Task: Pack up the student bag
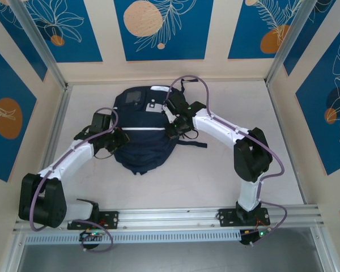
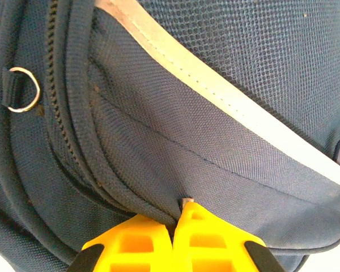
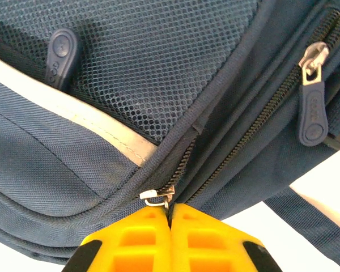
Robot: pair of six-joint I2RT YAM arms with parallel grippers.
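On the white table (image 1: 215, 170), seen from the top, the student bag (image 1: 144, 139) lies flat near the middle, a bit toward 12 o'clock. It is dark navy, with a thin white stripe (image 1: 144, 129) running across it. A grey patch (image 1: 135, 96) and a white patch (image 1: 154, 105) sit near its 12 o'clock end. Any writing on them is too small to read.

The left gripper (image 1: 116, 141) touches the bag's 9 o'clock side. In the left wrist view, this claw (image 2: 173, 226) is clenched on a fold of the bag's cloth, its yellow fingers (image 2: 130, 246) pressed together. A tiny grey metal bit (image 2: 185, 200) peeks out at the tips. A silver ring (image 2: 22, 89) hangs at 10 o'clock, beside a line of zipper teeth (image 2: 62, 85).

The right gripper (image 1: 175, 129) touches the bag's 2 o'clock side. In the right wrist view, this claw (image 3: 170, 212) is clenched too, pinching a silver zipper tab (image 3: 157, 194). A blue rubber zipper pull (image 3: 313, 113) hangs at 2 o'clock and another blue pull (image 3: 61, 56) lies on the mesh at 10 o'clock. Both have raised marks that cannot be read.
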